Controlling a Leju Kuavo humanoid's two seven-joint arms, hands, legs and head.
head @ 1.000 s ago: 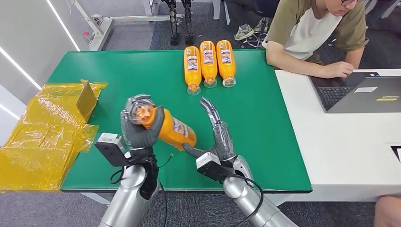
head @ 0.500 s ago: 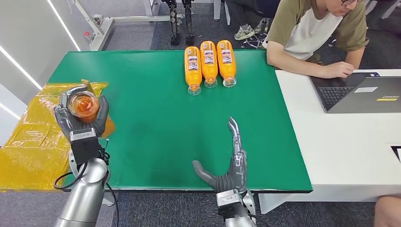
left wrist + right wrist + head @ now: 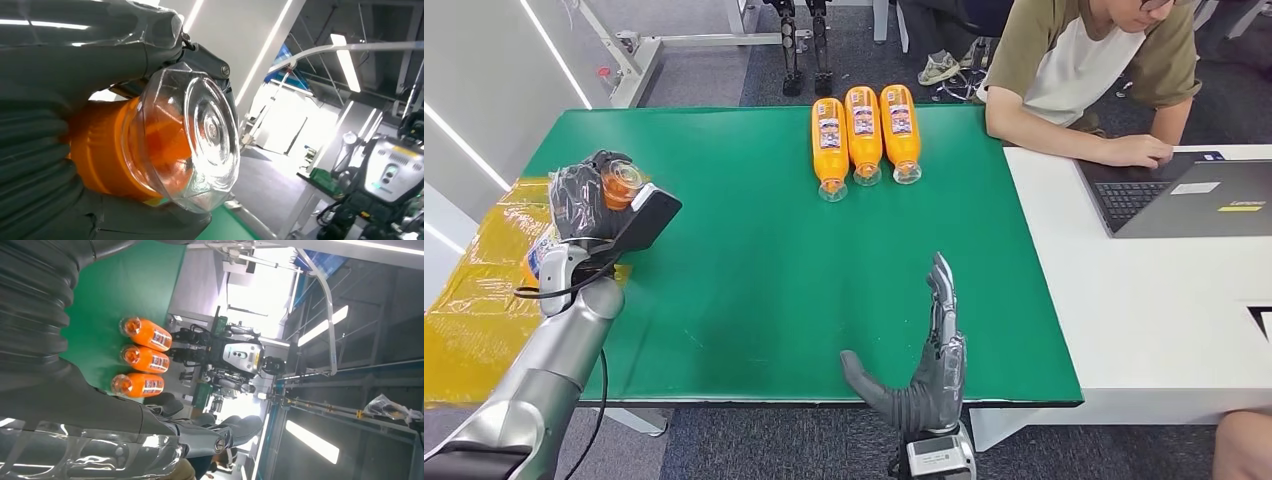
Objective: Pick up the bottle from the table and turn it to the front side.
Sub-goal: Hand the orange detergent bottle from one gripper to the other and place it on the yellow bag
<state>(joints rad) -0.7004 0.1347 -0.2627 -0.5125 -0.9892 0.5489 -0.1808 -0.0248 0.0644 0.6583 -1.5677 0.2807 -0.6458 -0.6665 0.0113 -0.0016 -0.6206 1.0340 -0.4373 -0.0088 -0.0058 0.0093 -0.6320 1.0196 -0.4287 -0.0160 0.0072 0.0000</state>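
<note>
One bottle is gripped by the left hand above the taped cardboard on the counter's left side, right hand spread; a slackened grip would likely drop it onto the cardboard.

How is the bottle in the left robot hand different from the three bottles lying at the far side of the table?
The held bottle is lifted off the green table, gripped by the left robot hand at the table's left edge; the three bottles lie flat on the table, side by side, untouched. Its clear cap points up toward the head camera; theirs point toward the robot. All are orange with clear caps.
</note>
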